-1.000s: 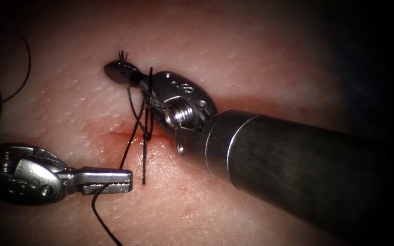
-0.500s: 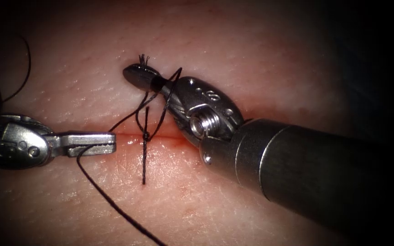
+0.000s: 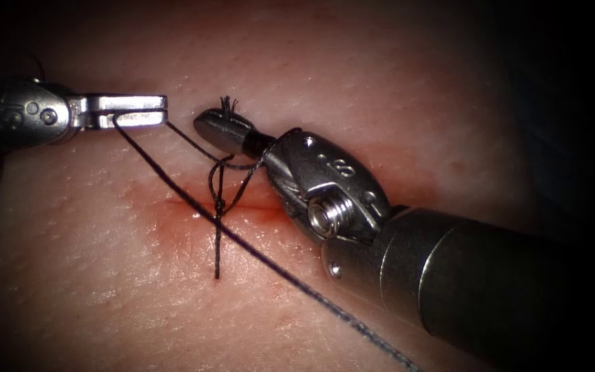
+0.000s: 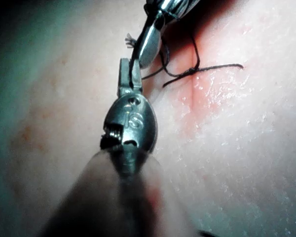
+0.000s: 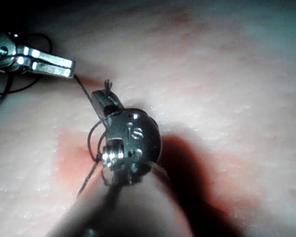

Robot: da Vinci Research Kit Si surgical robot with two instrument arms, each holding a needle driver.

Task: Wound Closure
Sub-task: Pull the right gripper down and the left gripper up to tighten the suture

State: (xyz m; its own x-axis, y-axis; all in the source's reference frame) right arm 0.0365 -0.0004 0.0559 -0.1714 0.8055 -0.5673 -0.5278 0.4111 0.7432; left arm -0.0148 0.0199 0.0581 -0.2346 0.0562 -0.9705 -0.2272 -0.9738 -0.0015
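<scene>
Left tool (image 3: 139, 110) pinches the thread (image 3: 270, 258) left of the cut (image 3: 194, 205). Right tool (image 3: 218, 129), jaws pressed together, pinches the frayed tail (image 3: 227, 103), with thread looped round its jaws. Risk: uneven tension may slip the tail or pull the knot (image 3: 219, 205) off the cut. Needle location cannot be determined.

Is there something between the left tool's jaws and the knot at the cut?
Nothing visible. The left tool, shut on the thread, has bare tissue between it and the knot. The right tool, gripping a frayed thread end, is beside that path.
</scene>
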